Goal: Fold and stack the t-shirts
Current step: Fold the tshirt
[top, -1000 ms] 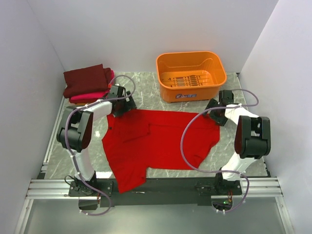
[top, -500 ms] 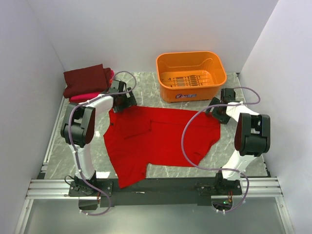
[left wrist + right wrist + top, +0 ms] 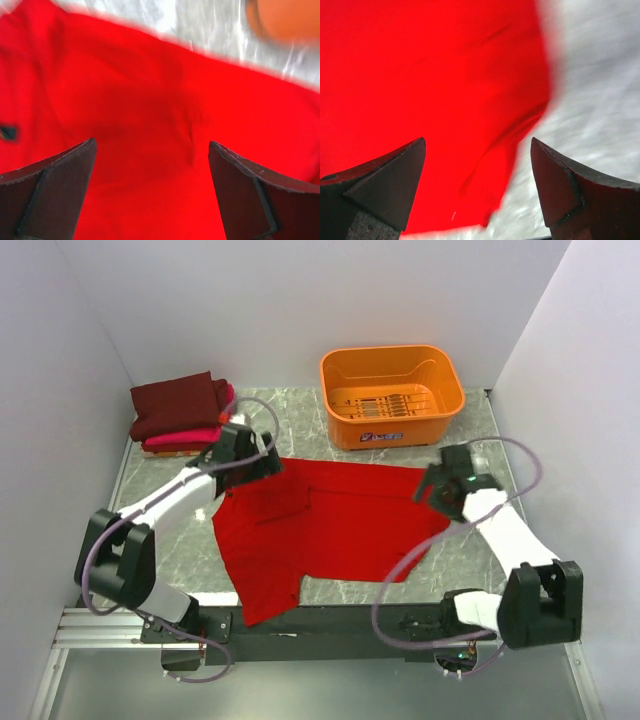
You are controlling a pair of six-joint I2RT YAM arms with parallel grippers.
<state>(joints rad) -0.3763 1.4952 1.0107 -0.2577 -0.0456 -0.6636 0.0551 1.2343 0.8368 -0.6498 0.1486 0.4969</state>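
A bright red t-shirt (image 3: 325, 525) lies spread on the marble table, one part hanging over the near edge. A folded dark maroon t-shirt (image 3: 180, 402) rests on a folded hot pink t-shirt (image 3: 185, 436) at the back left. My left gripper (image 3: 268, 466) hovers over the red shirt's back left corner; its jaws stand wide apart over red cloth (image 3: 150, 150), empty. My right gripper (image 3: 428, 490) hovers over the shirt's right edge (image 3: 470, 125), open and empty.
An orange plastic basket (image 3: 392, 395) stands at the back centre-right, just beyond the red shirt. White walls close in on the left, back and right. Bare marble (image 3: 500, 540) shows right of the shirt.
Both arms have lifted: the left gripper moved up over the shirt's back corner, the right gripper moved up and slightly toward me over the shirt's right edge. The shirt looks slightly flatter.
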